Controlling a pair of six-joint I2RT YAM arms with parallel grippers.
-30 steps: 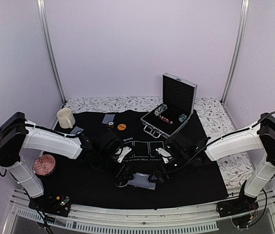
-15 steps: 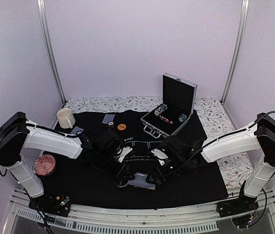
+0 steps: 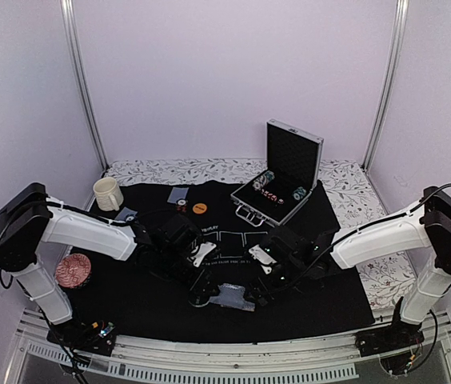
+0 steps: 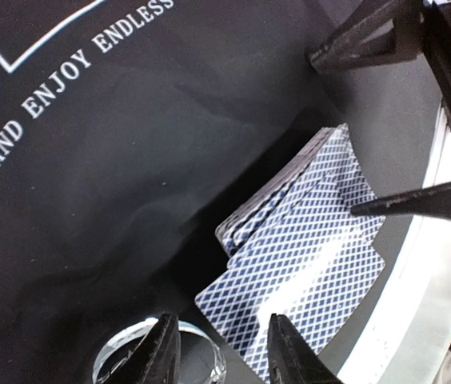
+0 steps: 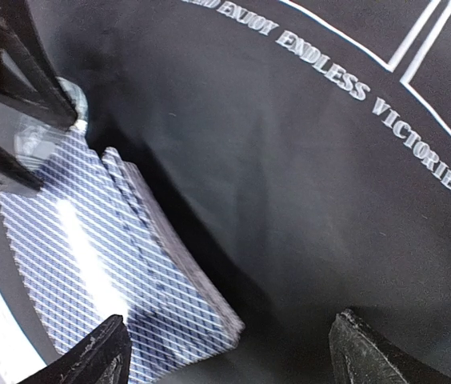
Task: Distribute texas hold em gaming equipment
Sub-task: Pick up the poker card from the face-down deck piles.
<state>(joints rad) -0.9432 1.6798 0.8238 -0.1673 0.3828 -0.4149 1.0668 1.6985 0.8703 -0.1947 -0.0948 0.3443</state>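
Observation:
A deck of grey-blue-backed playing cards [image 3: 232, 296] lies slightly fanned on the black mat near the front edge. In the left wrist view the deck [image 4: 305, 256] has one corner between my left gripper's [image 4: 225, 356] parted fingers. A clear round piece [image 4: 129, 352] sits under the left finger. My right gripper [image 5: 237, 356] stands wide open over the deck's [image 5: 105, 264] other end, one finger above the cards. From above, the left gripper [image 3: 202, 286] and right gripper [image 3: 259, 290] flank the deck. An orange disc [image 3: 200, 208] and two more cards [image 3: 179, 194] lie at the back.
The open silver case [image 3: 280, 172] holding striped chips [image 3: 269, 192] stands at back centre-right. A cream mug [image 3: 107, 193] is at back left, a single card [image 3: 126, 214] beside it. A reddish patterned round dish [image 3: 73, 270] sits at the mat's left edge.
My right gripper has slid left up to the deck. The left gripper's jaws have narrowed a little over the deck's corner.

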